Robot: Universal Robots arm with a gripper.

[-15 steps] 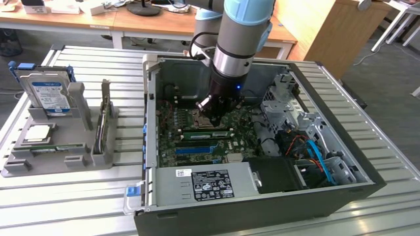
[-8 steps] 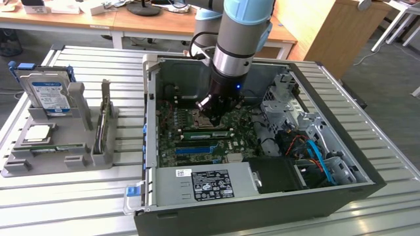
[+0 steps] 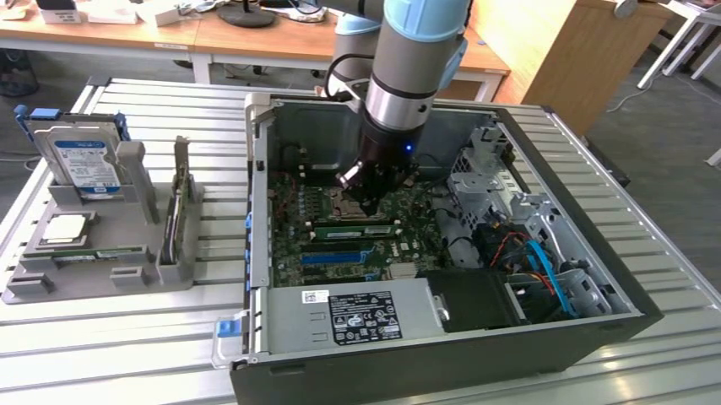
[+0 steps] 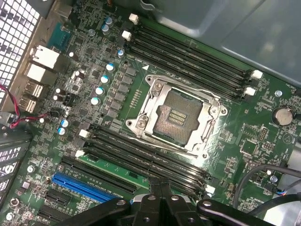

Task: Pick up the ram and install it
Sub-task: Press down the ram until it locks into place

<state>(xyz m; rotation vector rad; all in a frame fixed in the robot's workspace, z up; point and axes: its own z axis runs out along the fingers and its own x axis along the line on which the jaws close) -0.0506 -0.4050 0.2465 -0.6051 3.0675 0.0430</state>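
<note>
A ram (image 3: 355, 229) (image 4: 113, 170), a long thin green stick, sits in a memory slot beside the empty CPU socket (image 3: 351, 205) (image 4: 181, 115) inside the open computer case (image 3: 586, 337). My gripper (image 3: 358, 187) (image 4: 160, 188) hangs inside the case above the socket and this stick, with its fingers pressed together and nothing visible between them. One end of the stick is hidden behind the fingers (image 4: 153, 190), and I cannot tell whether they touch it. A second ram (image 3: 104, 253) lies flat in the grey tray (image 3: 67, 291) at the exterior view's left.
The tray also holds an upright hard drive (image 3: 84, 160), a square silver CPU chip (image 3: 64, 228) and an upright expansion card (image 3: 177, 211). Case walls surround the arm. A power supply (image 3: 349, 312) and blue and red cables (image 3: 541, 261) fill the near side.
</note>
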